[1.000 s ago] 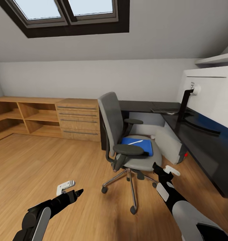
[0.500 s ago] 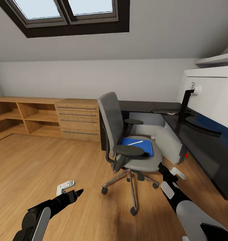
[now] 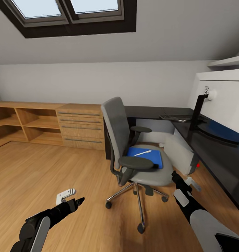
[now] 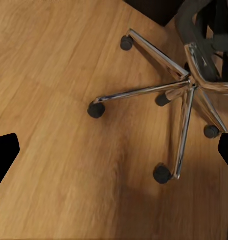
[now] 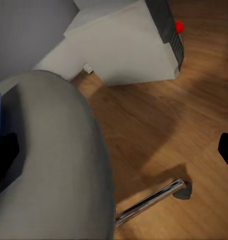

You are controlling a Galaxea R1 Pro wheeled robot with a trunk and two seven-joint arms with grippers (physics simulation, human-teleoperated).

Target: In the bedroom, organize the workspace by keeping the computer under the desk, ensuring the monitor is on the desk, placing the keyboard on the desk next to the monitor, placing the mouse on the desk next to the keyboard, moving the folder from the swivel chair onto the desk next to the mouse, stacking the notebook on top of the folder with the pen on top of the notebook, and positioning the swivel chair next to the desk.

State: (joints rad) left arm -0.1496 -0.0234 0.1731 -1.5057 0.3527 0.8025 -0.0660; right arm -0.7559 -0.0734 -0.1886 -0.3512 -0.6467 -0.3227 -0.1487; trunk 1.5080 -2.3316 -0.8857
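Here's the bedroom from the head view: the swivel chair stands right in the middle of the frame on the wooden floor, its grey back turned toward the left, chrome base splayed below. On its seat lies the bright blue folder, and a thin white pen rests across the top of it; whether the notebook is under that pen I can't make out. Behind and to the right runs the black desk, with the keyboard lying flat at its far corner and the monitor seen from behind along the right side, its black stand arm rising up to its white back panel. Tucked beneath the desk, just right of the chair seat, sits the light grey computer, tilted, with a small red spot on its edge. Over at centre left, a light wooden drawer cabinet and open shelves line the wall. Down at lower left the left gripper hangs above the floor, fingers spread apart and nothing between them. At lower right the right gripper hovers near the chair seat's front edge, fingers likewise wide and bare, and its wrist view looks onto the grey seat and the computer.
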